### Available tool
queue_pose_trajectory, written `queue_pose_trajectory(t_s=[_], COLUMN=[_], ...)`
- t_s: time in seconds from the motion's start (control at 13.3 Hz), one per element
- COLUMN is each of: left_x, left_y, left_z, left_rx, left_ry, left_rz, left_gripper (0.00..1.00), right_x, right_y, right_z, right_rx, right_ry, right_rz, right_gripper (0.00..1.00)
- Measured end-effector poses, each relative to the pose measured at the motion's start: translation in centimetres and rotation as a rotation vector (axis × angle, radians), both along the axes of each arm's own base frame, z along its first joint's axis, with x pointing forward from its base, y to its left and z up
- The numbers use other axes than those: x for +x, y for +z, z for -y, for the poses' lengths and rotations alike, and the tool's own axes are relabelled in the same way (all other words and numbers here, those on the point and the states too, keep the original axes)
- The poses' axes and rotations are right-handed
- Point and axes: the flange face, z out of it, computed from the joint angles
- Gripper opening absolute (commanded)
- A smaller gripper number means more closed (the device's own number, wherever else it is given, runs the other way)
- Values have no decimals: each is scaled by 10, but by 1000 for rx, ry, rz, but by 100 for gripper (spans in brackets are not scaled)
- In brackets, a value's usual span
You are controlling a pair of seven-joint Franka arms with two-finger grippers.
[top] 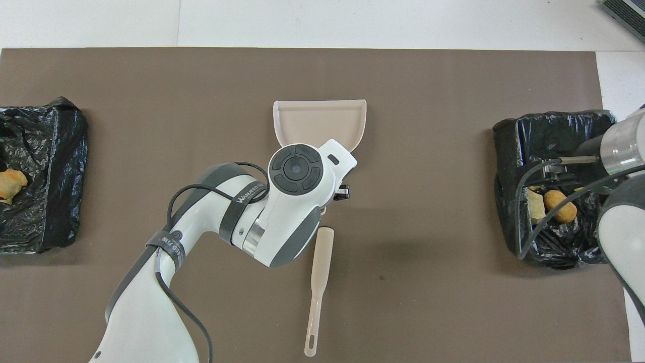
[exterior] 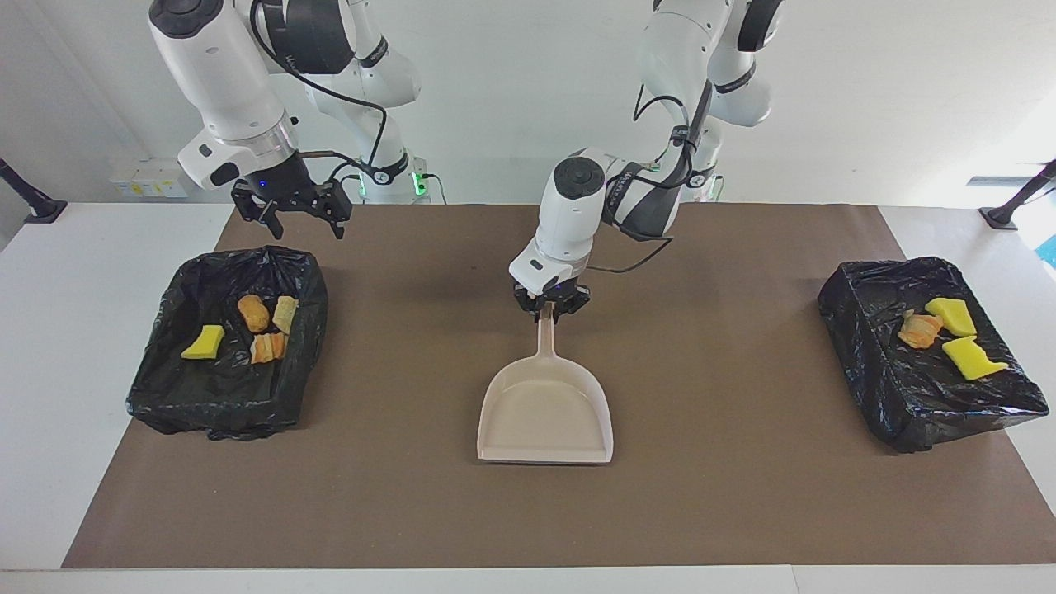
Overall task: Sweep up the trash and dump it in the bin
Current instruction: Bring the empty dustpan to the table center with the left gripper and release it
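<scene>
Right gripper point(exterior: 299, 216) fingers apart over bin point(exterior: 165, 388) rim, four trash pieces point(exterior: 247, 326) inside; left gripper point(exterior: 551, 309) clamped on dustpan point(exterior: 544, 408) handle mid-mat, brush point(top: 318, 282) nearer the robots; second bin point(exterior: 874, 371) holds three trash bits point(exterior: 949, 334).

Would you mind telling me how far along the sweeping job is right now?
Done: the trash already lies in the two bins, four pieces in one, three in the other; none shows on the mat. In hand: the left tool grips the empty dustpan by its handle at mid-table. The right tool hangs open over its bin's edge. Left: releasing the dustpan.
</scene>
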Motion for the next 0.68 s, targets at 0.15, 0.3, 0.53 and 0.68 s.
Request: queue_pose_trajectory(t_s=[0.15,0.3,0.53,0.68], left_x=[7,16,40,60], left_y=[8,26,54,75], left_z=[-4,-13,-53,-95], left_rx=[-7,-21,-19,2], left_ry=[49,77,134,114], left_rz=[11,35,51,31], left_gripper=[100,100,100,100], right_x=[0,0,0,0], right_y=[0,0,0,0], right_z=[2,3,3,3], right_rx=[0,0,0,0], right_ry=[-3,-5,-5,-5], right_rz=[0,0,1,1], right_gripper=[100,100,100,100])
